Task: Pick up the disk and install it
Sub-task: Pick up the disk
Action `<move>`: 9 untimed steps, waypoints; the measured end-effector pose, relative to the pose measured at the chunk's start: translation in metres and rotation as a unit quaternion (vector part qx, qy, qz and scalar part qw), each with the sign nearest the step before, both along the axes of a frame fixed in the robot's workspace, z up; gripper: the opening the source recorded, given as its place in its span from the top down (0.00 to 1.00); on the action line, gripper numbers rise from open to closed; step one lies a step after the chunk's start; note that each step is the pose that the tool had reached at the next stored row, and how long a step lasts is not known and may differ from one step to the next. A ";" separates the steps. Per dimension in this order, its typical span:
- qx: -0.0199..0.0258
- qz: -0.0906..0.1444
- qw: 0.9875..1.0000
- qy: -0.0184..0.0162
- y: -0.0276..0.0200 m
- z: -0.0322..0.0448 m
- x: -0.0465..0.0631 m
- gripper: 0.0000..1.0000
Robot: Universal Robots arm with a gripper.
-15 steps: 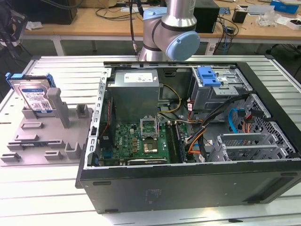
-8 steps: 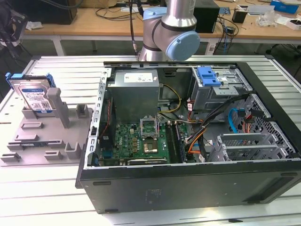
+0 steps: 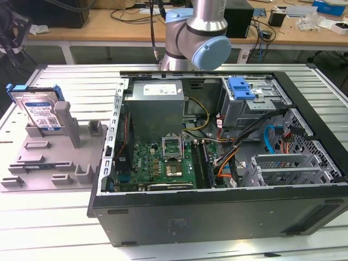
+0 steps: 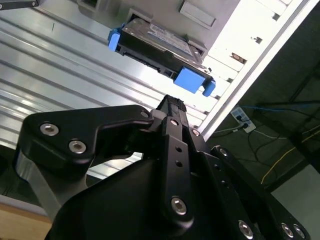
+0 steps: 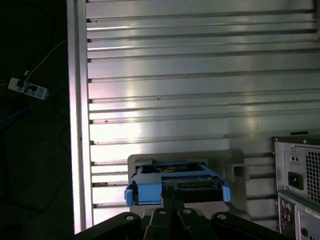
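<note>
One disk [image 3: 39, 110] stands upright, leaning.

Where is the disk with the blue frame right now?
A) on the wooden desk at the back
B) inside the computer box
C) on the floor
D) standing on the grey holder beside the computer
D: the disk stands on edge on the grey holder, outside the computer case, at the exterior view's left.

The exterior view looks down across the whole table [image 3: 70, 81] and computer case [image 3: 217, 217]. Both wrist views, nearer, face the disk [image 4: 160, 42] [image 5: 175, 176] by the table's edge, which all three views share [image 3: 41, 109].
</note>
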State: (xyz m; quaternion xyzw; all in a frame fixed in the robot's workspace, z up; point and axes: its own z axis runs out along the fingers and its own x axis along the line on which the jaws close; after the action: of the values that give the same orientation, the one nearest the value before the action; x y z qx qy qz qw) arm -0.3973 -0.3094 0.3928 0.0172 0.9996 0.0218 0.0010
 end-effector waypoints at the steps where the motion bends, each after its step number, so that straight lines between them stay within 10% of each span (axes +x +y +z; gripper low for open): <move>1: 0.000 0.018 1.000 0.001 0.0000 0.0000 0.000 0.89; 9: 0.000 0.095 0.995 0.002 0.0000 -0.0004 0.000 0.76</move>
State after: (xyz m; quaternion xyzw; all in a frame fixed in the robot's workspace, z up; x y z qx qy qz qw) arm -0.3973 -0.3094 0.3924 -0.0778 0.9967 0.0217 -0.0030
